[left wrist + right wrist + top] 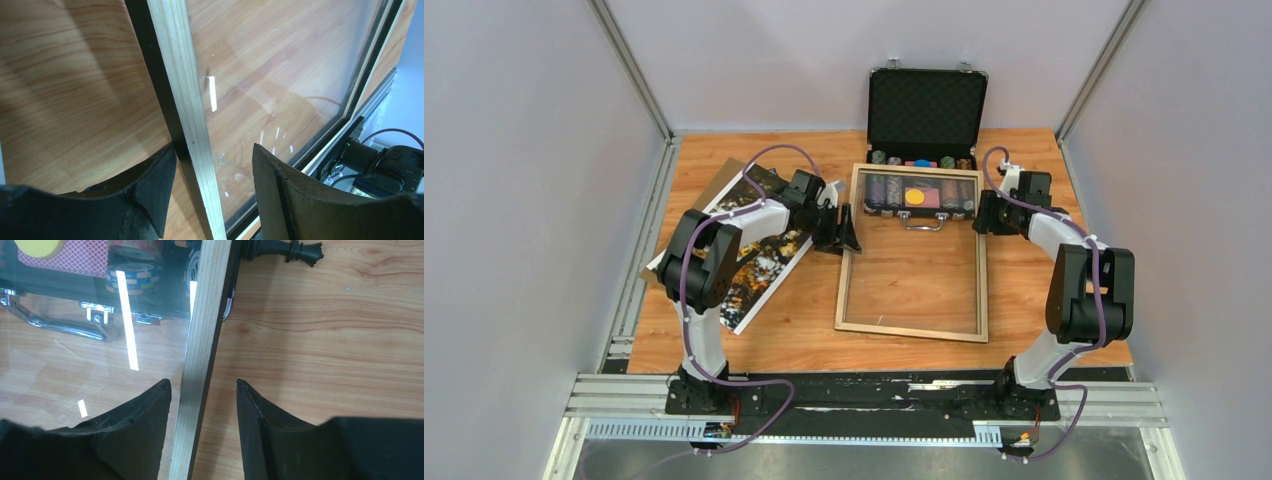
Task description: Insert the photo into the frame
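The frame (912, 326), thin pale wood edged black with a glossy pane, lies on the surface (1024, 280), its far end over the open chip case (924, 100). The left jaws and right jaws straddle its side rails, unclenched. The autumn-tree photo (762, 262) lies to its left.

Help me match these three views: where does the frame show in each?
Top external: the frame lies mid-table, its far end over the open case.
Left wrist: one light rail runs diagonally between the fingers of the left claw.
Right wrist: one rail runs upward between the fingers of the right claw, with the case at top left.
Shared landmark: the clear pane inside the rails shows in all three.
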You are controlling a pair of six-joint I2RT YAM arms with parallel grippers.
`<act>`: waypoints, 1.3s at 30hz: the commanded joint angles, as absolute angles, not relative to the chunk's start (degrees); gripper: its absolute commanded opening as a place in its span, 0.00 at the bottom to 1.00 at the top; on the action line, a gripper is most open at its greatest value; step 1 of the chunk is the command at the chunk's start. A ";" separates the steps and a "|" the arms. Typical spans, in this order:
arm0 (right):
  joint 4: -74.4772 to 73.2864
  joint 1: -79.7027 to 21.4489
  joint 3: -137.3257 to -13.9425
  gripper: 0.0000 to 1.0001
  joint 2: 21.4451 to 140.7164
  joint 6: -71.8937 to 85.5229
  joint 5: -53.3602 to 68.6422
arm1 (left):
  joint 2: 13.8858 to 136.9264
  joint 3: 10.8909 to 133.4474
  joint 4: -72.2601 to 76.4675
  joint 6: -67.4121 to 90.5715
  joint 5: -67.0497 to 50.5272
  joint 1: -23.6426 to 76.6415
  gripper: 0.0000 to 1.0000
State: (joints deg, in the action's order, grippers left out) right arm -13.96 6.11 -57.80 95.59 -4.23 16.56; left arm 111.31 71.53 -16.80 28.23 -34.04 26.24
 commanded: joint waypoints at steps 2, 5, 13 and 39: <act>-13.36 6.42 -60.24 0.56 96.13 -5.27 17.07 | 107.26 72.27 -14.46 27.83 -35.39 27.06 0.64; -13.52 6.42 -60.44 0.61 96.05 -5.27 17.03 | 107.23 72.21 -14.56 27.78 -35.33 27.07 0.64; -14.01 6.42 -61.89 0.67 94.12 -5.21 17.05 | 106.69 71.99 -14.80 27.28 -34.48 27.07 0.65; -13.36 4.85 -63.70 0.71 87.55 -3.81 23.03 | 99.51 74.50 -17.53 22.60 -26.48 26.27 0.94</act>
